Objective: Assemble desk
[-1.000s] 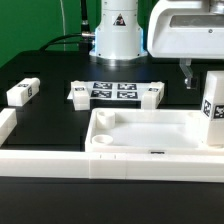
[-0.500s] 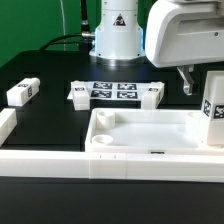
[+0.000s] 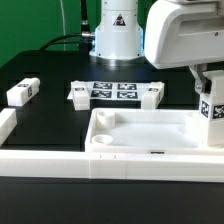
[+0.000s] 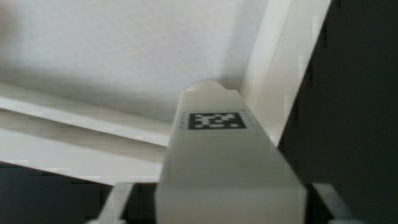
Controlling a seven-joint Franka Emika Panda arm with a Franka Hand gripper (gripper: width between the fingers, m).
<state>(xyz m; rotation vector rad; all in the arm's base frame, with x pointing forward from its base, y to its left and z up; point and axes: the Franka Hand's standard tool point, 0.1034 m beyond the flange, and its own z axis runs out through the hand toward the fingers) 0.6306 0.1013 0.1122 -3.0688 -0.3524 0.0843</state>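
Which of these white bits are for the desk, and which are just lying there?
For the desk: tabletop, upright leg, far-left leg, two legs flanking the marker board.
Just lying there: marker board, border rail.

Marker board [image 3: 112, 91] lies on black table [image 3: 55, 125], white rail [image 3: 40, 165] apparently nearer
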